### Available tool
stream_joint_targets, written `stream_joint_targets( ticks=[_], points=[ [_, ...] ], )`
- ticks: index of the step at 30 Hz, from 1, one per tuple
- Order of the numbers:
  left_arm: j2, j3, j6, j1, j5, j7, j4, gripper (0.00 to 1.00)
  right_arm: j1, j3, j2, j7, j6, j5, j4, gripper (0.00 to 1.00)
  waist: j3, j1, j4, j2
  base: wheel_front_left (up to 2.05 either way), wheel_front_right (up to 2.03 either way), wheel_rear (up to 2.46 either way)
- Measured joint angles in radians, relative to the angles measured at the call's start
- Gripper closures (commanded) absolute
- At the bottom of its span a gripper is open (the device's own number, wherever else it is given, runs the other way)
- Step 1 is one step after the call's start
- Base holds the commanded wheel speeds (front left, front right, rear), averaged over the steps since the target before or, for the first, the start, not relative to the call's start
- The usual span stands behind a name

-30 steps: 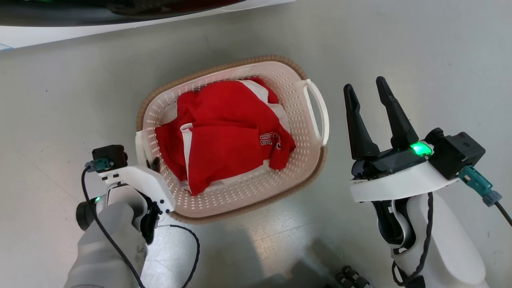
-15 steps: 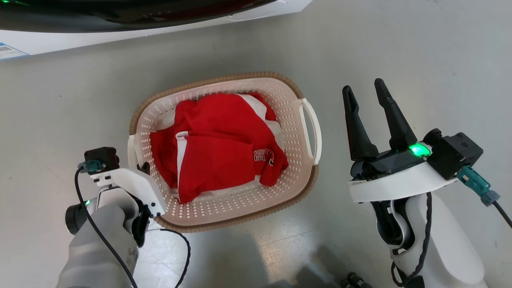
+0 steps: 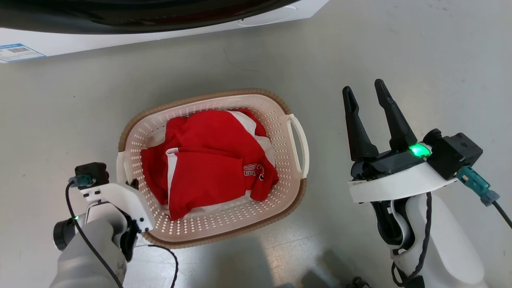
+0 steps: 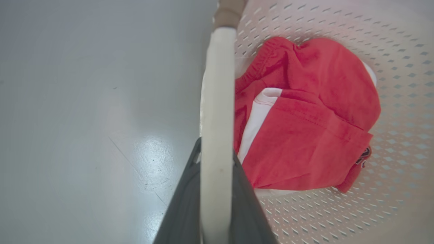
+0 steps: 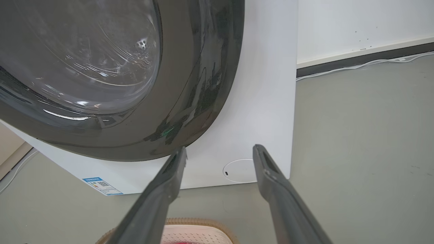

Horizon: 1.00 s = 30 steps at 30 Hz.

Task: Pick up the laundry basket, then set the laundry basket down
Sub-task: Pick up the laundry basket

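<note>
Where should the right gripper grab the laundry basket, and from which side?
Take the free white loop handle on the laundry basket's right side, coming from outside with the open right gripper. The slot behind its bar admits a finger, and it mirrors the handle in the left gripper.

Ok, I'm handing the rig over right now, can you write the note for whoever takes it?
The left gripper is shut on the left handle of the laundry basket.
The right gripper is open, empty, apart from the right handle.
The basket holds a red garment, in front of the washing machine; whether it is off the floor is unclear.
Done: grasp. Left: lift if needed, set down, release.
</note>
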Motion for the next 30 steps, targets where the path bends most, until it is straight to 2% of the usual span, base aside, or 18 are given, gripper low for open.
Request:
stream_joint_targets(
  ticks=[6, 14, 15, 16, 24, 30],
  points=[
    [0.021, -0.012, -0.001, 0.007, 0.000, 0.009, -0.001, 1.00, 0.000, -0.001, 0.000, 0.000, 0.000, -0.002, 0.000, 0.00, 0.000, 0.0000, 0.010, 0.0000, 0.00, 0.00, 0.00],
    [0.020, -0.022, -0.001, 0.007, -0.001, 0.007, -0.001, 1.00, 0.000, -0.001, 0.000, 0.000, 0.000, -0.008, 0.001, 0.00, 0.002, -0.0001, 0.015, 0.0000, 0.00, 0.00, 0.00],
    [0.021, -0.023, -0.001, 0.007, -0.003, 0.005, -0.001, 0.56, 0.000, -0.001, 0.000, 0.000, 0.000, -0.008, 0.001, 0.00, 0.002, -0.0001, 0.015, 0.0000, 0.00, 0.00, 0.00],
    [0.021, -0.024, -0.001, 0.007, -0.006, -0.002, -0.002, 0.00, 0.000, -0.001, 0.000, 0.000, 0.000, -0.008, 0.002, 0.00, 0.001, 0.0000, 0.015, 0.0000, 0.00, 0.00, 0.00],
    [0.030, -0.029, -0.002, 0.007, -0.014, -0.014, -0.002, 0.00, 0.000, 0.003, 0.000, 0.000, 0.000, -0.008, 0.007, 0.00, -0.002, 0.0000, 0.013, 0.0000, 0.00, 0.00, 0.00],
    [0.050, -0.041, -0.019, 0.007, -0.018, -0.036, -0.002, 0.00, 0.000, 0.008, 0.000, 0.000, 0.000, -0.007, 0.022, 0.00, -0.018, -0.0001, 0.014, 0.0000, 0.00, 0.00, 0.00]
  ],
)
